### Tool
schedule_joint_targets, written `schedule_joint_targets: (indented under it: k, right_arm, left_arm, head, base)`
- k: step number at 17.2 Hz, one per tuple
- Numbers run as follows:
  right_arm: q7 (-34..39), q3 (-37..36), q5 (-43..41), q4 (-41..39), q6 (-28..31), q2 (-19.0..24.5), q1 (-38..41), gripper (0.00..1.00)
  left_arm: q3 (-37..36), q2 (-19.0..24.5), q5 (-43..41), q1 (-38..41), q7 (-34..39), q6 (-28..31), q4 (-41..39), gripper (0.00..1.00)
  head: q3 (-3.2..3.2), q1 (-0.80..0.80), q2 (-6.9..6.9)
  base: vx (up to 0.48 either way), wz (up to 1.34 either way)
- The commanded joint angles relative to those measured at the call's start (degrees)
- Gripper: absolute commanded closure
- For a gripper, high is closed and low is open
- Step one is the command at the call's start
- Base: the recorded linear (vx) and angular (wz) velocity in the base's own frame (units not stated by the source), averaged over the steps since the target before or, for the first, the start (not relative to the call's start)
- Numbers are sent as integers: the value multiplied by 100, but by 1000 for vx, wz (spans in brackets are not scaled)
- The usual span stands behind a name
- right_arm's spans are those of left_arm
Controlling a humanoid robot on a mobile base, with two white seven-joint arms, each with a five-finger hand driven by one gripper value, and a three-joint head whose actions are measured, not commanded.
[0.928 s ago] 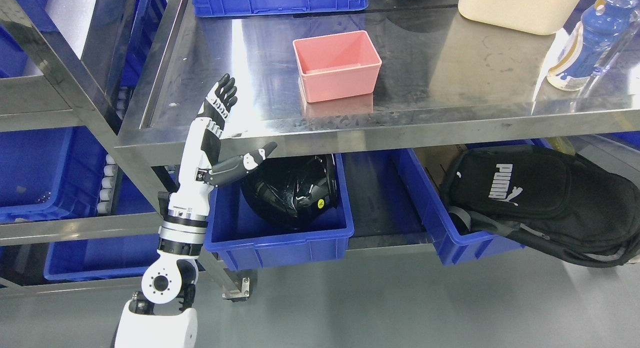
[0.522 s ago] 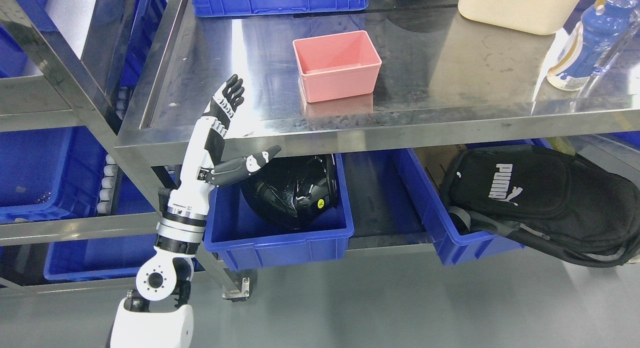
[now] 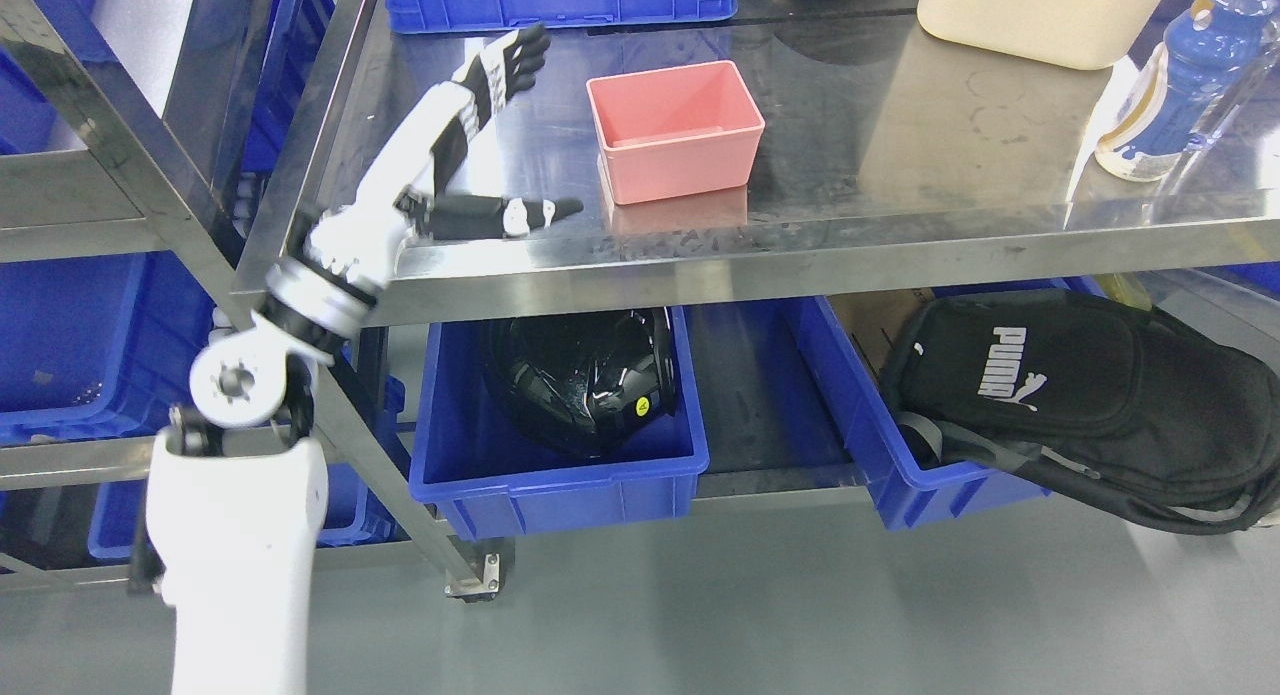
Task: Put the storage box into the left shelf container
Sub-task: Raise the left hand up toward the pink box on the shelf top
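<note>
1. Pink box (image 3: 675,130) sits upright and empty on the steel table (image 3: 900,155), mid-surface
2. Left hand (image 3: 455,145) is over the table's left part, just left of the box, not touching it
3. Hand is wide open, holding nothing: fingers (image 3: 505,60) stretched toward the back, thumb (image 3: 500,217) pointing right along the front edge
4. Blue bin (image 3: 555,475) under the table holds a black helmet (image 3: 585,380)
5. Black bag (image 3: 1080,395) lies across the bin on the right
6. Bottle (image 3: 1180,75) stands at the table's far right
</note>
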Motion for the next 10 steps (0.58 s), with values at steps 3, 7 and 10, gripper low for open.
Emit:
schedule_joint_targets:
  k: [3, 7, 10]
  right_arm:
    - [0, -26, 9, -100, -1, -100, 70, 0]
    - [0, -26, 9, -100, -1, -100, 70, 0]
    - [0, -26, 9, -100, -1, -100, 70, 0]
  left_arm:
    - [-1786, 64, -1833, -1992, -1073, 61, 2078, 1]
    - [-1989, -323, -2829, -2450, -1479, 61, 3344, 1]
    - [-2252, -323, -2954, -2582, -1278, 61, 3830, 3]
  head:
    - [0, 0, 0]
    - [0, 0, 0]
    - [0, 0, 0]
  base:
    - [0, 0]
    - [0, 0]
    - [0, 0]
